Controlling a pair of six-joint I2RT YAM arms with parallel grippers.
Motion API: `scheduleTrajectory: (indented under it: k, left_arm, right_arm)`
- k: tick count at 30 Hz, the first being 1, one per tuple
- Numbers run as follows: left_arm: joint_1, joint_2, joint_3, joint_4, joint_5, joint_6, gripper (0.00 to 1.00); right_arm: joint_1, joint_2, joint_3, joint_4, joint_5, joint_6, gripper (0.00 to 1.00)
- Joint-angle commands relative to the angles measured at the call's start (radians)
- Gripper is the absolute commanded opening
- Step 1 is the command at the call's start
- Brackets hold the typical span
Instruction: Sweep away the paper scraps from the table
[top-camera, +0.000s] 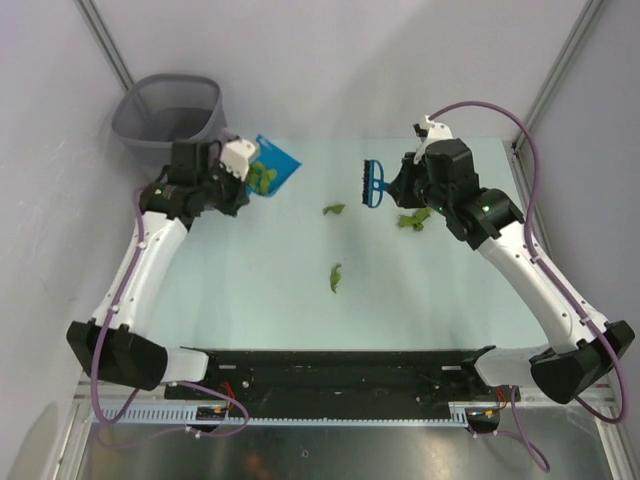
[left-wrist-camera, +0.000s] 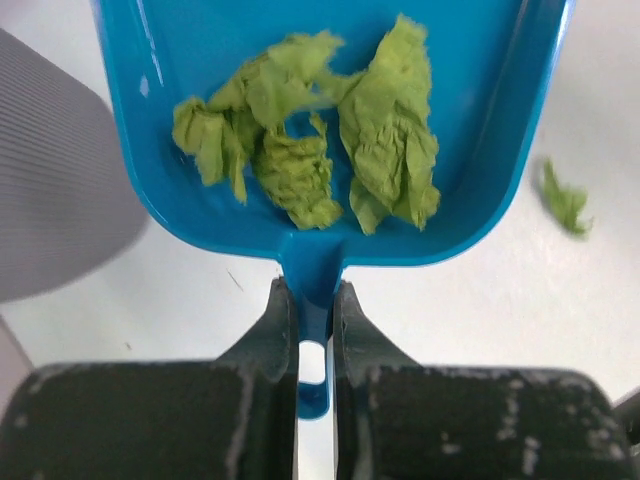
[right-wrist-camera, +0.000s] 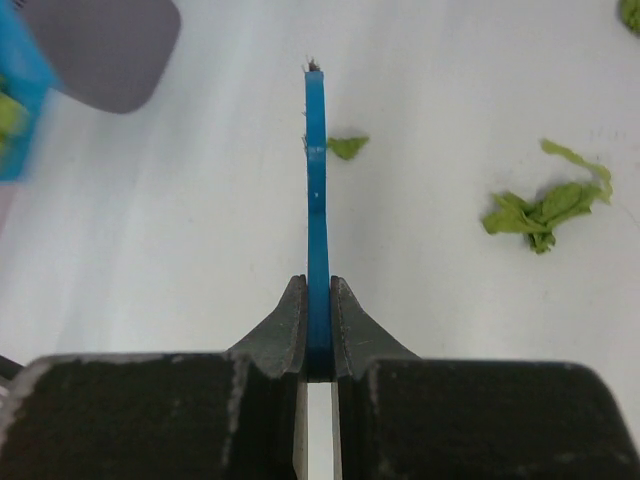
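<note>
**Sweep part done: one load in the pan, four scraps loose**

The paper scraps (left-wrist-camera: 310, 130) lay in two lots. A heap of several sat inside the blue dustpan (top-camera: 272, 168), toward its rear wall. Four more lay loose on the table (top-camera: 250, 300): one near the middle (top-camera: 334, 209), one nearer my bases (top-camera: 336, 277), a larger crumpled one (top-camera: 414, 219) just beside my right wrist, and one at the far right.

My left gripper (left-wrist-camera: 310, 310) was clamped on the dustpan's handle stub, one jaw on each side. It held the pan at the far left of the table, close to the grey mesh wastebasket (top-camera: 170, 115). The pan hung well clear of the surface. My right gripper (right-wrist-camera: 318, 320) was clamped on the blue brush (top-camera: 372, 184), which it held edge-on with the head toward the middle of the table.

I judged the collecting about half done. The next move was either to tip the load into the basket or to sweep in the remaining four. Either way the pan had to stay level so the heap would not slide off its open lip. The brush had to come down behind the right-hand scrap and draw it leftward.

The surface was flat, smooth and pale mint, with thin metal edging. Plain grey walls and slanting metal posts enclosed it, and the basket stood off the far left corner.
</note>
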Motion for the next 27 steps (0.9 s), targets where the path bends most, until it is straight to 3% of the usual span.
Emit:
scheduleTrajectory:
  k: [1, 12, 22, 27]
  left_arm:
    - [0.028, -0.038, 0.177, 0.012, -0.078, -0.209, 0.0]
    - [0.171, 0.101, 0.542, 0.01, -0.288, -0.355, 0.0]
    - [0.179, 0.187, 0.677, 0.01, -0.722, -0.096, 0.0]
    - [0.179, 0.233, 0.724, 0.012, -0.865, 0.013, 0.0]
  right_arm:
    - [-0.007, 0.003, -0.038, -0.03, 0.015, -0.013, 0.0]
    - [-0.005, 0.023, -0.095, -0.042, -0.014, -0.018, 0.0]
    - [-0.003, 0.006, -0.176, -0.01, -0.063, -0.013, 0.0]
    - [-0.003, -0.012, -0.216, 0.013, -0.074, -0.007, 0.0]
